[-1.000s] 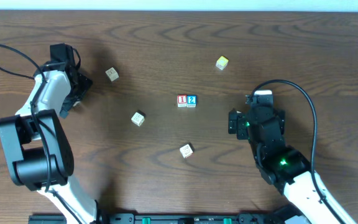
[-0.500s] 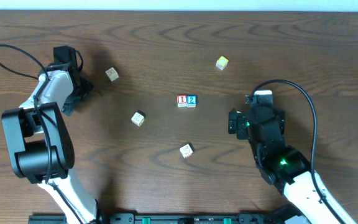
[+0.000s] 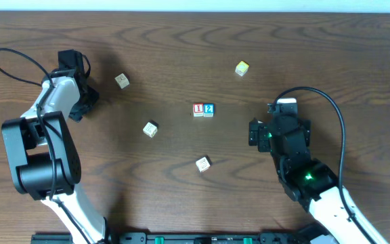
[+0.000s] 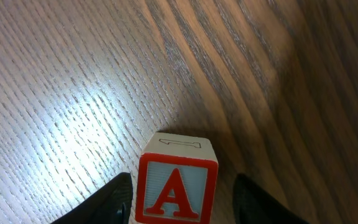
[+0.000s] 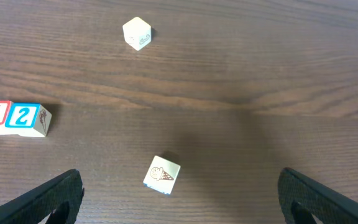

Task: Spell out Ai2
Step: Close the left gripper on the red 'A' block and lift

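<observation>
Looking down the left wrist cam and seeing the A block point(image 4: 178, 186) parked on the wooden table point(image 4: 73, 74), red letter facing the lens, right between the fingers point(image 4: 120, 198) of the left gripper point(image 3: 78, 108). Not clamped yet though: spread apart and straddling it, with a clear sliver of table showing on one side and next to none on the other. Can't spot the A from overhead, tucked under the wrist at the far left, well apart from the I block point(image 3: 198, 109) and 2 block point(image 3: 209, 109), which sit touching mid-table.

Guessing a little painted wooden cube here, so light, stiff, nothing to crush. Smooth faces though, and likely to skate or twist on that slick top if nudged off-centre. Best to pinch the two flat side faces square-on, centred, never corner to corner.

Nothing doing over at the right gripper point(image 3: 254, 133): spread wide, holding nothing, hovering near the ice-cream block point(image 5: 161, 175).
</observation>
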